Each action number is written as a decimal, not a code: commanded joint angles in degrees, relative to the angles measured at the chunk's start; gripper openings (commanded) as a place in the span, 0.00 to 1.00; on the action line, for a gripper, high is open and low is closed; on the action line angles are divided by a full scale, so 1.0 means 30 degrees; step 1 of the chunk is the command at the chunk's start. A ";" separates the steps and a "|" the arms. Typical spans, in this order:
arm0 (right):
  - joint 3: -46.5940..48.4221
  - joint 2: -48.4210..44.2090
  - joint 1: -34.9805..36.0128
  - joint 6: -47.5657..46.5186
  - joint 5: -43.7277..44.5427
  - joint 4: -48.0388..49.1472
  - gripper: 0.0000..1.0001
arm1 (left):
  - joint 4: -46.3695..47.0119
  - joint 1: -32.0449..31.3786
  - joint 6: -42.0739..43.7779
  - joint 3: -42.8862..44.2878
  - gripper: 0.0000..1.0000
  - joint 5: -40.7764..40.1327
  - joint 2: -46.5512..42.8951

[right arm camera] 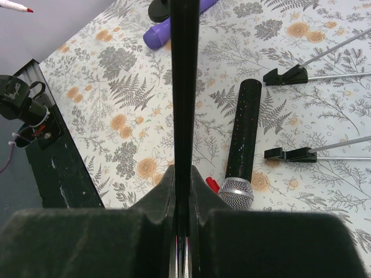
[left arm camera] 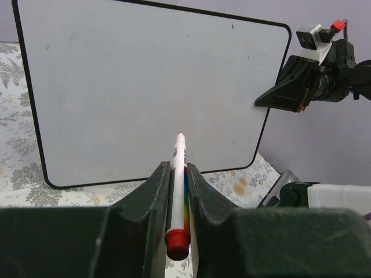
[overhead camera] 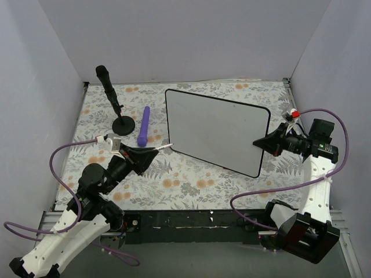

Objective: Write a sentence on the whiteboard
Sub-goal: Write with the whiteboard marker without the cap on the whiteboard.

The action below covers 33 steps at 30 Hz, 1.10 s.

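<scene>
Whiteboard (overhead camera: 217,130) is held up over the right half of the table (overhead camera: 191,185), at a slant instead of lying flat. It's totally blank, with no red letters anywhere that we can see.

The right claw (overhead camera: 259,143) is clenched on the board's right edge. From its own camera the rim runs edge-on straight between the fingers. Our guess is it's there as a brace, so the board doesn't slide or wobble once a pen pushes on it.

The left claw (left arm camera: 178,169) is clamped on a marker (left arm camera: 179,147), red end back toward the wrist and writing tip poking out front at the board's lower left. We can't tell for sure whether the tip touches, but no mark shows, so we'd say writing hasn't started. Holding the pen lengthwise makes sense to us, since the tip leads and the fingers don't block the strokes.

A microphone (right arm camera: 243,145) lies on the table behind the slanted board. A purple tube (overhead camera: 143,126) and a mic stand (overhead camera: 110,92) are off to the left.
</scene>
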 commanded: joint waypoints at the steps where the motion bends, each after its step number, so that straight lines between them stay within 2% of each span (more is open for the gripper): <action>1: 0.1355 0.1195 -0.0405 -0.4417 -0.0715 -0.3408 0.01 | 0.1437 0.0081 0.1218 -0.0571 0.00 -0.0348 0.0081; 2: 0.1646 0.1432 -0.0463 -0.4981 -0.0774 -0.4370 0.01 | 0.1731 0.0081 0.1307 -0.0862 0.00 -0.0348 0.0052; 5: 0.1737 0.2195 -0.0464 -0.5600 -0.0658 -0.4613 0.01 | 0.3108 0.0081 0.1367 -0.1332 0.00 -0.0786 0.0139; 9: 0.1679 0.2694 -0.0464 -0.5338 -0.0716 -0.4060 0.01 | 0.5128 0.0110 0.1250 -0.2385 0.00 -0.2657 0.0929; 13: 0.1270 0.2900 -0.0464 -0.5250 -0.0481 -0.3239 0.01 | 0.6916 0.0198 0.1132 -0.2447 0.00 -0.3073 0.2656; 17: 0.0800 0.2988 -0.0464 -0.5337 -0.0861 -0.2681 0.01 | 0.7067 0.0666 0.0723 -0.2183 0.00 -0.2313 0.3801; 26: -0.0723 0.1992 -0.0464 -0.4078 -0.0716 -0.0133 0.01 | 0.7037 0.1370 -0.0976 -0.3821 0.00 -0.1930 0.2894; 33: -0.1046 0.2371 -0.0464 -0.4779 -0.0950 -0.0364 0.01 | 0.7417 0.1633 -0.1328 -0.4263 0.00 -0.1550 0.3274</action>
